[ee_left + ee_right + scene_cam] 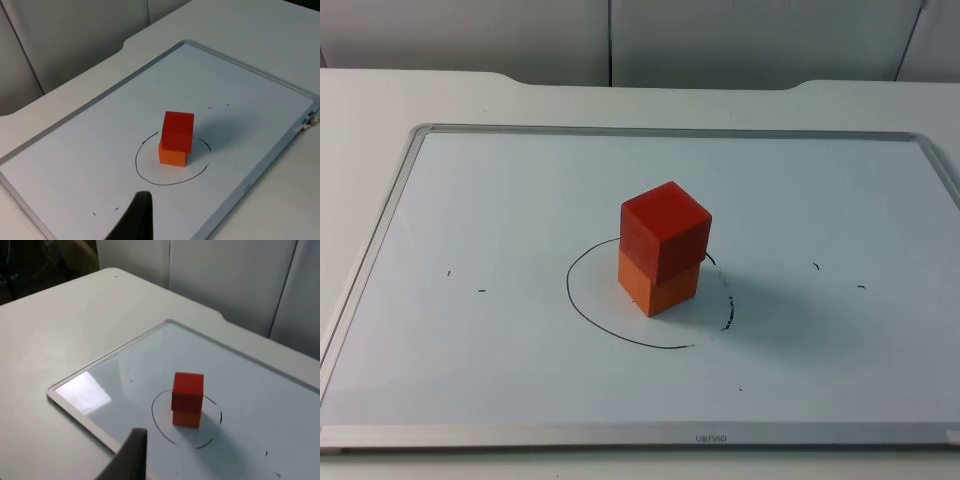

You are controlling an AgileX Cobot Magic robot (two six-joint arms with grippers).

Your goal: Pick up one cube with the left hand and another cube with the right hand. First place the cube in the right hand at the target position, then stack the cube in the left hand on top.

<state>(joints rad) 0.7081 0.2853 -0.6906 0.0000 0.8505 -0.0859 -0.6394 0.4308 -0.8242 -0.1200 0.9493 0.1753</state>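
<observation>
A red cube (665, 228) stands on top of an orange cube (660, 285), slightly turned against it. The stack rests inside a hand-drawn black circle (590, 317) near the middle of the whiteboard. The left wrist view takes in the red cube (178, 131) and the orange cube (172, 155) from a distance, with a black part of my left gripper (135, 220) well short of the stack. My right gripper (127, 457) likewise hangs back from the red cube (188, 390) and the orange cube (186, 418). Neither gripper touches a cube.
The whiteboard's metal frame (380, 230) lies flat on the white table (360, 100). Small pen ticks (480, 292) mark the board left and right of the circle. A grey partition wall (610, 40) closes off the far side.
</observation>
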